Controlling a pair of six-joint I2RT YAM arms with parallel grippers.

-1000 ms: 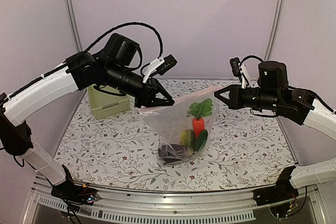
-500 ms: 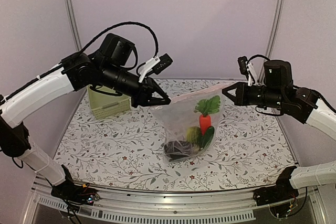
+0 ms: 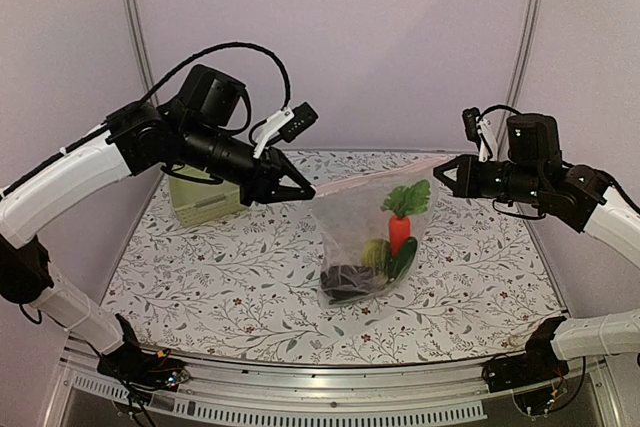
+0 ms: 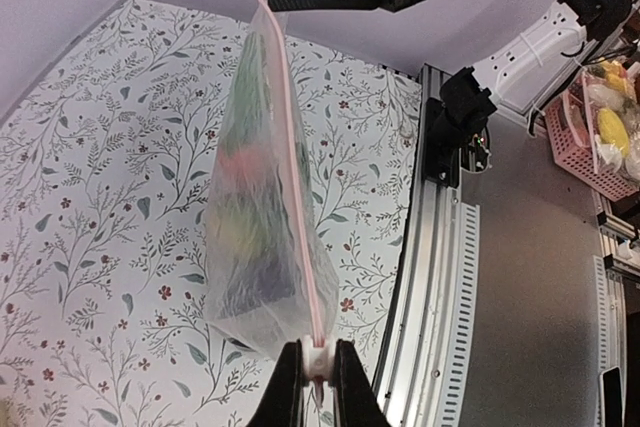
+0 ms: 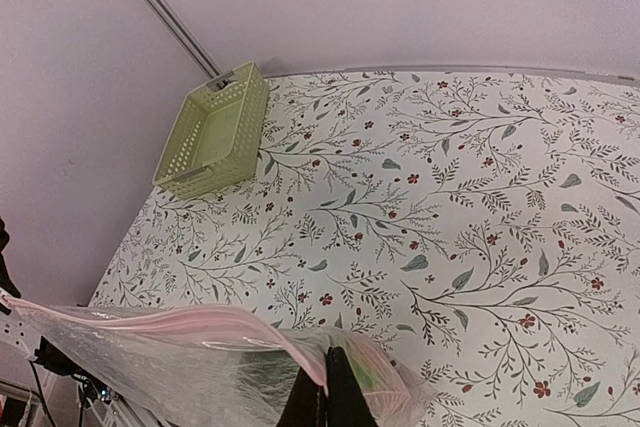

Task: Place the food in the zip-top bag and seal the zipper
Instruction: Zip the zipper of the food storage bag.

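Observation:
The clear zip-top bag (image 3: 370, 242) hangs above the table, stretched between both grippers. Inside it lies the food: an orange carrot with green leaves (image 3: 400, 230), a green cucumber (image 3: 406, 260), a yellow-green piece (image 3: 375, 252) and a dark eggplant (image 3: 345, 280). The pink zipper (image 3: 370, 178) runs taut along the top edge. My left gripper (image 3: 302, 190) is shut on the zipper's white slider (image 4: 317, 359) at the bag's left end. My right gripper (image 3: 441, 173) is shut on the bag's right top corner (image 5: 345, 372). In the left wrist view the zipper (image 4: 295, 177) runs straight away from my left gripper (image 4: 317, 379).
A pale green slotted basket (image 3: 205, 202) stands at the table's back left, seen with nothing in it in the right wrist view (image 5: 213, 130). The metal rail (image 4: 440, 277) marks the table's front edge. A pink crate (image 4: 600, 137) with other items sits beyond it.
The right gripper has moved right and carried the bag with it. The left gripper has drawn back to the left along the zipper, and the top edge is now stretched longer and straighter.

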